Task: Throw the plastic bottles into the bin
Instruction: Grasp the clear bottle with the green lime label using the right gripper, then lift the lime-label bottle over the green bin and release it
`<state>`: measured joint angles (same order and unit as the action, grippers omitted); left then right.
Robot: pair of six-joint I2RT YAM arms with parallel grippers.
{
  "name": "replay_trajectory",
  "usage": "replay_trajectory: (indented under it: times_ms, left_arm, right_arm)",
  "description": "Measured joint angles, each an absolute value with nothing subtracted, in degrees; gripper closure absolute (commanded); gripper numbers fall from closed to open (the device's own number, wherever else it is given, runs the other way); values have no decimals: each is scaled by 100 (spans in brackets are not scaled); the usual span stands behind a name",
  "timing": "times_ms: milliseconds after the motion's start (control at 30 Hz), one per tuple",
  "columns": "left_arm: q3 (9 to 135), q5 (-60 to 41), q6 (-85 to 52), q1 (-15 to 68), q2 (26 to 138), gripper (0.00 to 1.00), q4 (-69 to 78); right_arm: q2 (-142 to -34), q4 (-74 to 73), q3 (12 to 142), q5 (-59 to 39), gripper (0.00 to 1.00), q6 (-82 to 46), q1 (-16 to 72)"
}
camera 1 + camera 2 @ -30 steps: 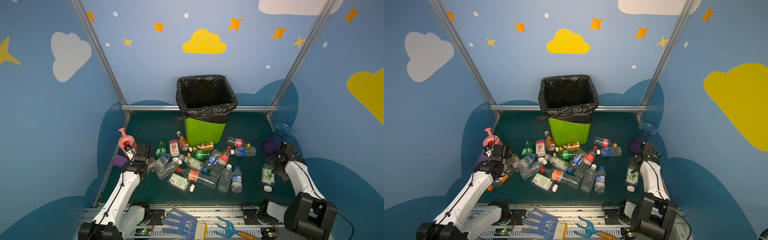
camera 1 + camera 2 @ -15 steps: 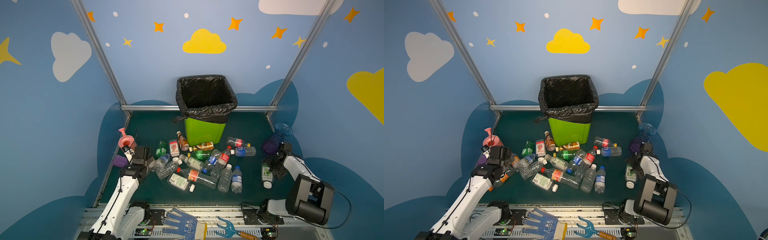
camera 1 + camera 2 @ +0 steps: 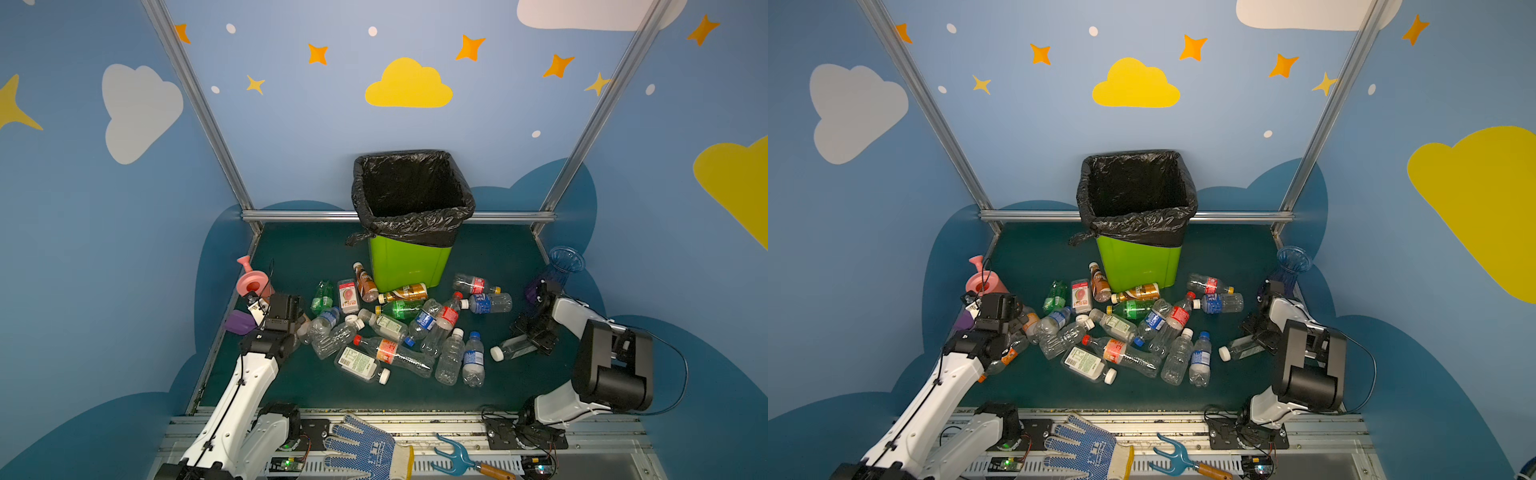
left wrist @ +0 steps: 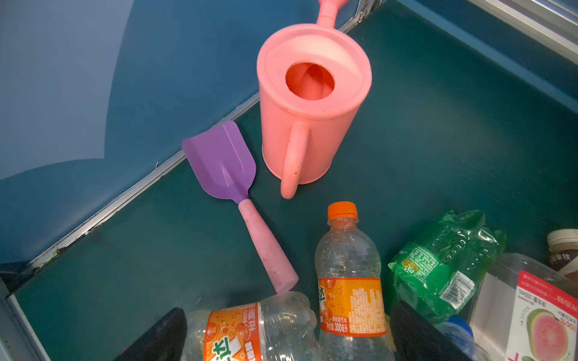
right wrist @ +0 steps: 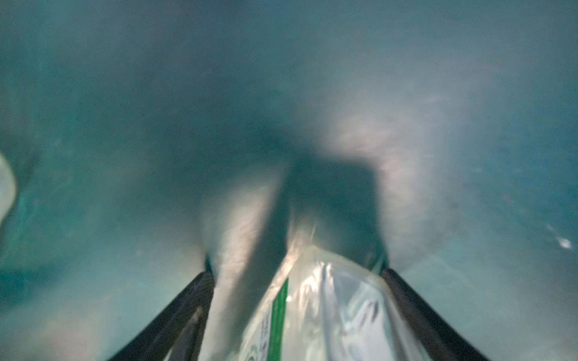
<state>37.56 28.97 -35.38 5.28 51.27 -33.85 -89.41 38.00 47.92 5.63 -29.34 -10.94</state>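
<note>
Green table (image 3: 299, 257) holds the plastic bottles (image 3: 390, 328), heaped just in front of the bin (image 3: 409, 262). Left of the bin, the left gripper (image 4: 289, 315) is wide open by orange-label bottles (image 4: 350, 300). Right of it, the right gripper (image 5: 295, 272) sits around a clear bottle (image 5: 328, 312); squeezing or not, I cannot tell.

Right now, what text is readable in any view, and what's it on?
"300毫升": label of the orange-capped bottle.
"达": lying orange-label bottle beside it.
"100%": guava-label bottle; its other print is not clear enough to quote.
Green bottle: print and barcode too small to read.
Right wrist view: the label on the clear bottle is blurred, unreadable.
Both top views: the bottle labels and the glove mark are too small.
</note>
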Motion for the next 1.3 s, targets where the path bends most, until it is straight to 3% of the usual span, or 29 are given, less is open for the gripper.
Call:
replay_trajectory:
  times_ms: [200,600,867,1033,1300]
  left_arm:
    - [3754,2928,-3516,526,5111,0,-3332]
    - [3559,2928,-3520,519,4971,0,-3277]
    - [3555,2932,-3564,508,4897,0,-3275]
    - [3465,2947,-3682,486,4884,0,-3282]
    - [3341,3037,-3889,445,4663,0,-3319]
  right_arm:
    - [-8866,3863,4792,447,20,-3024,-1039]
    - [-8676,3898,4797,204,64,-3227,-1028]
    - [-7808,4174,5030,67,71,-3262,-1028]
    - [-7343,4182,6302,-449,71,-3192,-1028]
    - [-7459,3621,10014,-1083,69,-3271,-1059]
